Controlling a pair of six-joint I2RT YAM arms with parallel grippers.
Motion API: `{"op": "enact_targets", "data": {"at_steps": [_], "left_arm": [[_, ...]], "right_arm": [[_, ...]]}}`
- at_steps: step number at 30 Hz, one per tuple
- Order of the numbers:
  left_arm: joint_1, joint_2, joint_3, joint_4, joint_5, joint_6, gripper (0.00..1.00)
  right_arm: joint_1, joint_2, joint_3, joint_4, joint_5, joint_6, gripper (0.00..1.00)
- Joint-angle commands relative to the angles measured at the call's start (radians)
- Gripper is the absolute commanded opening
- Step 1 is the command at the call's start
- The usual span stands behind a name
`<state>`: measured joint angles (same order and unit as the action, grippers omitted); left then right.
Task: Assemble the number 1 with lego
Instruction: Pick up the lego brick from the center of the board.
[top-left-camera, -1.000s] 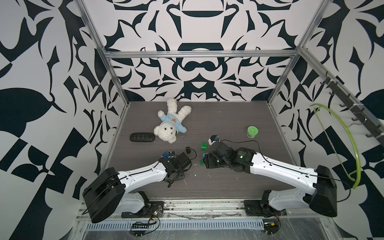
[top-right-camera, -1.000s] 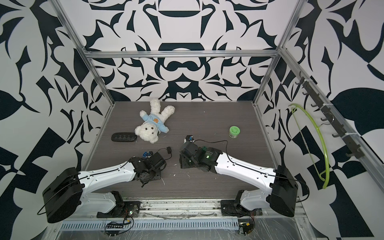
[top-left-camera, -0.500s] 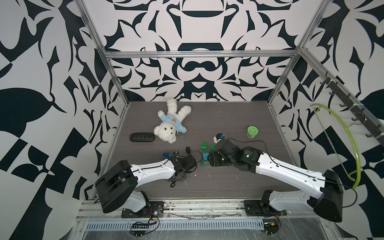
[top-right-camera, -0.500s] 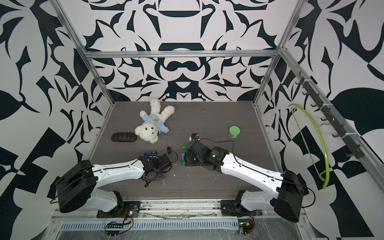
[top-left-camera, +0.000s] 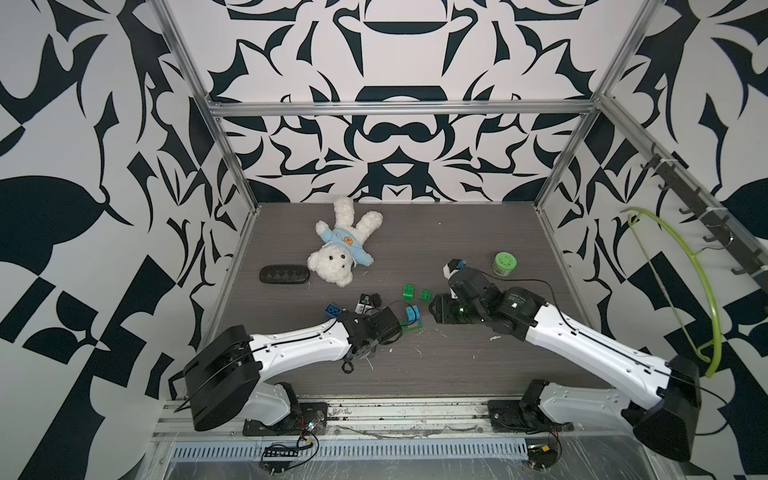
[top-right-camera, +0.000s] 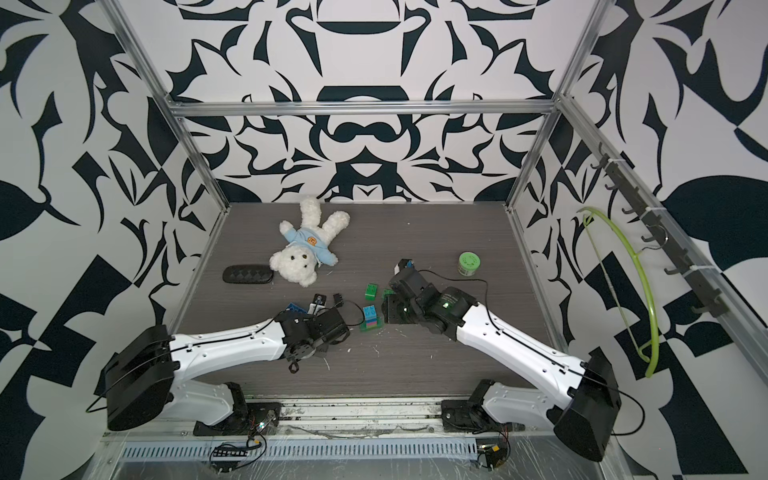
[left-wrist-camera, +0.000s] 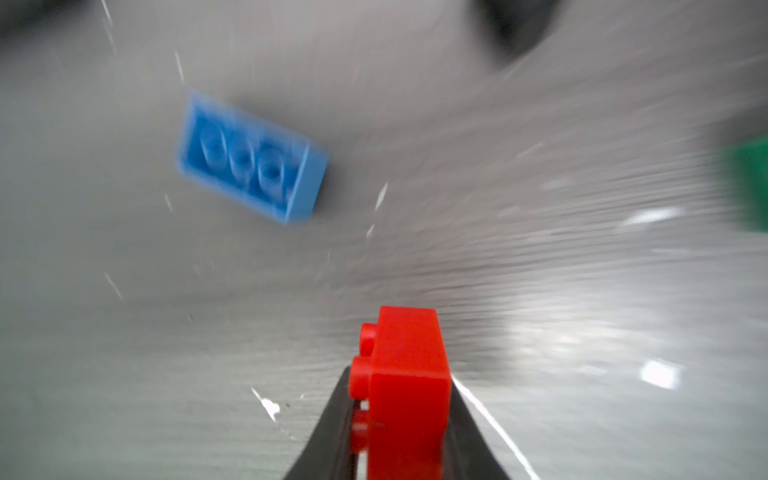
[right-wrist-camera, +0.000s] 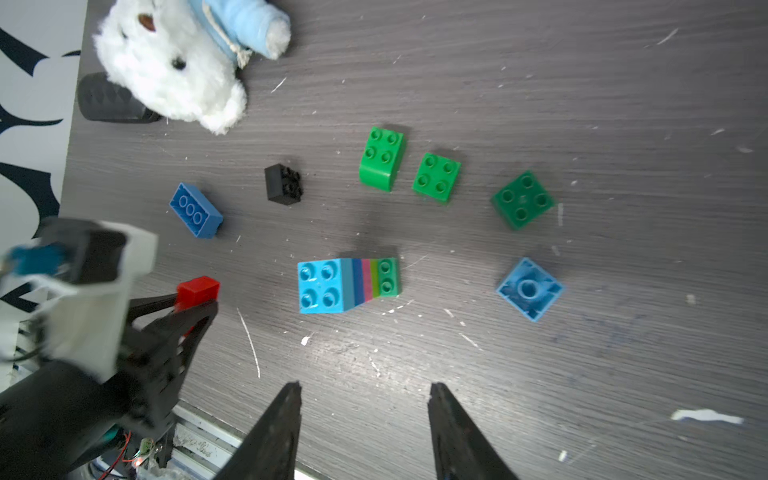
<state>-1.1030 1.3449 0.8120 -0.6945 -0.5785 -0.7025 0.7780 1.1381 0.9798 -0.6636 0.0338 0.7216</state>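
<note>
Left gripper (left-wrist-camera: 399, 376) has just clamped the red brick (right-wrist-camera: 198, 287) — probably bound for the stack (top-right-camera: 371, 319) at its three o'clock in a top view; right gripper (right-wrist-camera: 365, 390) hangs apart, empty.

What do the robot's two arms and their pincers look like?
The left arm and right arm each have smooth white shells, a bulky black shoulder housing and a black wrist, with thin black cables running along them. Small green lights glow on the right wrist. The left pincer and right pincer have matte black fingers tapering to narrow tips.
</note>
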Motion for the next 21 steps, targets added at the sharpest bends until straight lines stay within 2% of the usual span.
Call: {"op": "enact_targets", "data": {"at_steps": [1,3,6,10,12,14,17,21], "left_arm": [[-0.036,-0.102,0.044,0.118,-0.138,0.32,0.0],[-0.053,-0.154,0.031,0.228,-0.162,0.509,0.0],[-0.06,-0.24,-0.029,0.426,-0.109,0.85,0.0],[-0.06,-0.357,-0.164,0.68,0.048,1.285,0.0],[-0.06,-0.403,-0.236,0.786,0.112,1.458,0.0],[-0.061,-0.434,-0.272,0.836,0.145,1.583,0.0],[-0.06,-0.466,-0.277,0.83,0.194,1.674,0.0],[-0.06,-0.492,-0.265,0.79,0.257,1.763,0.0]], "right_arm": [[-0.053,-0.047,0.058,-0.067,-0.026,-0.083,0.53],[-0.081,-0.06,0.092,-0.101,-0.033,-0.122,0.53],[-0.107,-0.072,0.154,-0.148,-0.055,-0.187,0.52],[-0.13,-0.075,0.246,-0.206,-0.109,-0.287,0.52],[-0.135,-0.078,0.281,-0.223,-0.151,-0.333,0.52],[-0.137,-0.077,0.308,-0.225,-0.225,-0.379,0.52],[-0.136,-0.034,0.35,-0.26,-0.356,-0.417,0.53],[-0.137,0.029,0.382,-0.274,-0.5,-0.41,0.59]]}}
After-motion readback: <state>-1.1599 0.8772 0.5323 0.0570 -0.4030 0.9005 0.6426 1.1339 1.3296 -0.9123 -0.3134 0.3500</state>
